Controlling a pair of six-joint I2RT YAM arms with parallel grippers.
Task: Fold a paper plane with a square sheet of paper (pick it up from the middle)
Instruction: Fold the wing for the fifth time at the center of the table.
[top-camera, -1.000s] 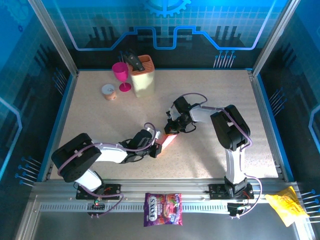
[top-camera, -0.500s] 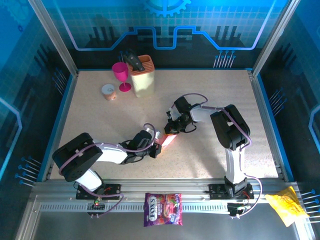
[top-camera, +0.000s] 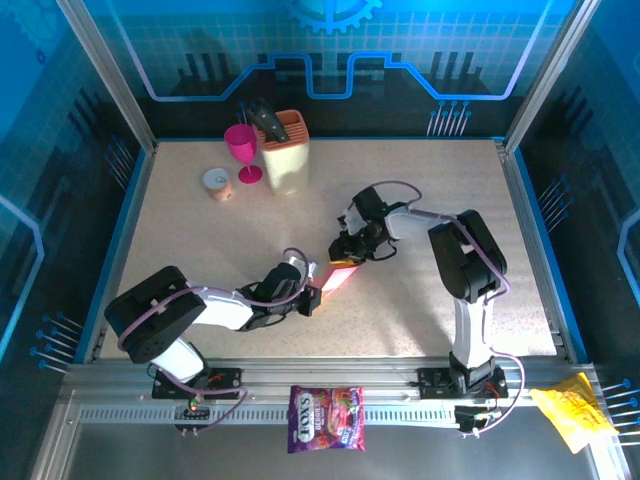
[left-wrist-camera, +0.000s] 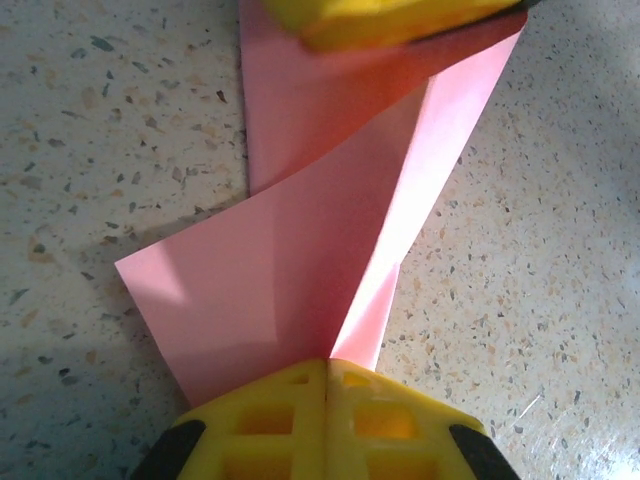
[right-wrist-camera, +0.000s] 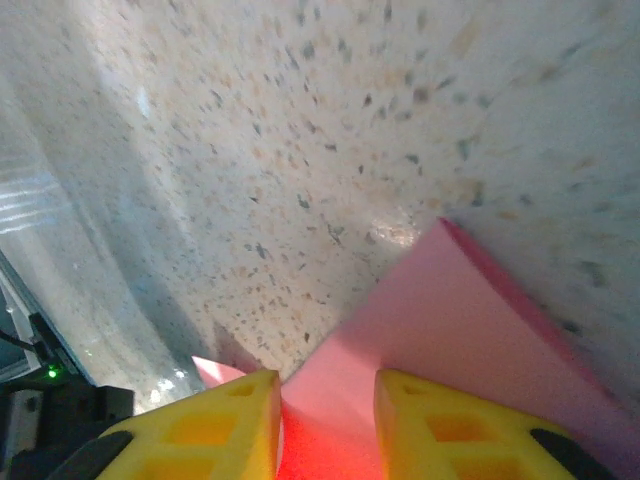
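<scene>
Although pressed together a second ago, now standing apart: the jaws of the right gripper (right-wrist-camera: 325, 400), with the pink-red sheet (right-wrist-camera: 450, 320) lying in the gap rather than pinched. Seen from the top view, right gripper (top-camera: 347, 252) also shifted a little up and away from the fold. Read as a release after pressing a crease; judged to mean one fold set and the far end of the sheet free for the next grasp.

Left gripper (left-wrist-camera: 327, 365): closed on the near end of the sheet (left-wrist-camera: 300, 250), fingertips meeting along one seam with paper emerging between them. Held in place throughout the past second, anchoring the work.

Location of the sheet (top-camera: 338, 278): flat on the table (top-camera: 450, 200) near its middle, stretched between the two grippers, near end in the left pinch, far end under the right fingers.

Shape: no longer square. Partly folded, with a long slanted crease, one flap raised off the surface and casting a shadow, one pointed corner off to the side. Not yet a slim dart with a centre ridge; several folds judged still to come.

Materials: thin, plain, matte paper, creasing sharply and holding its bend. Tabletop hard, beige, dark-flecked, faintly glossy. Gripper fingers (right-wrist-camera: 440, 430) of yellow moulded plastic, ribbed with square recesses.
</scene>
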